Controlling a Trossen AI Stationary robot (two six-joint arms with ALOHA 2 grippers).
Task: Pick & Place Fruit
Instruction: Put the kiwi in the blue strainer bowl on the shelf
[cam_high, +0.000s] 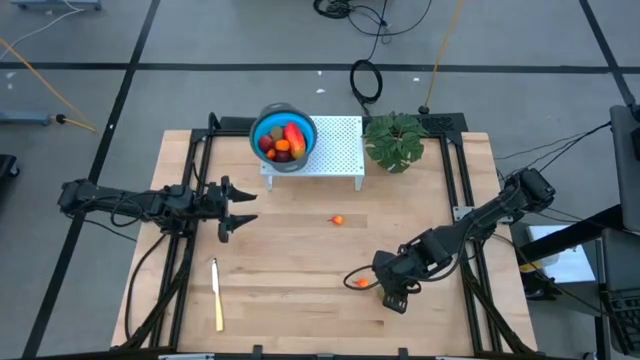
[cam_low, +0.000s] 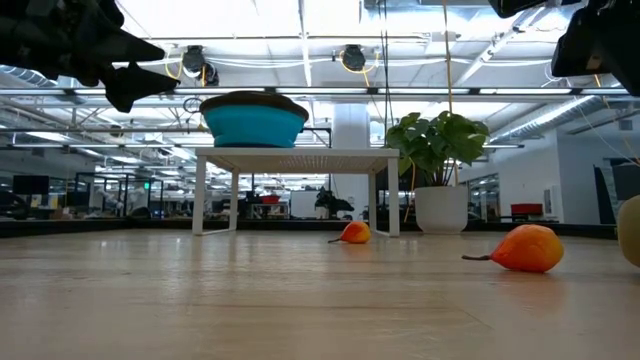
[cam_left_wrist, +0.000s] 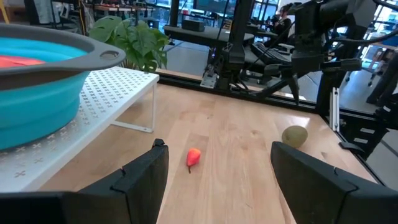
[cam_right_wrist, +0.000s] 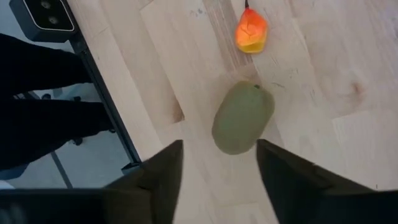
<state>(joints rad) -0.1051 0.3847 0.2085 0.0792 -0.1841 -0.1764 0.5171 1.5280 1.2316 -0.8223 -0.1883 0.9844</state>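
Observation:
A blue bowl (cam_high: 283, 135) holding red, orange and olive fruit pieces stands on a white perforated rack (cam_high: 335, 150) at the back. On the table lie an olive-brown oval (cam_right_wrist: 242, 118) and two tiny orange fruits (cam_right_wrist: 251, 31) (cam_high: 338, 220). My right gripper (cam_right_wrist: 219, 144) hangs open high over the oval, one finger on either side of its near end, touching nothing. In the high view my right gripper (cam_high: 392, 290) hides the oval. My left gripper (cam_high: 245, 210) waits open and level at the left, in front of the rack.
A potted green plant (cam_high: 395, 140) stands right of the rack. A cream-yellow knife (cam_high: 216, 293) lies near the front left. Black frame rails (cam_high: 465, 200) run along the table's sides. Bare wood lies between the two arms.

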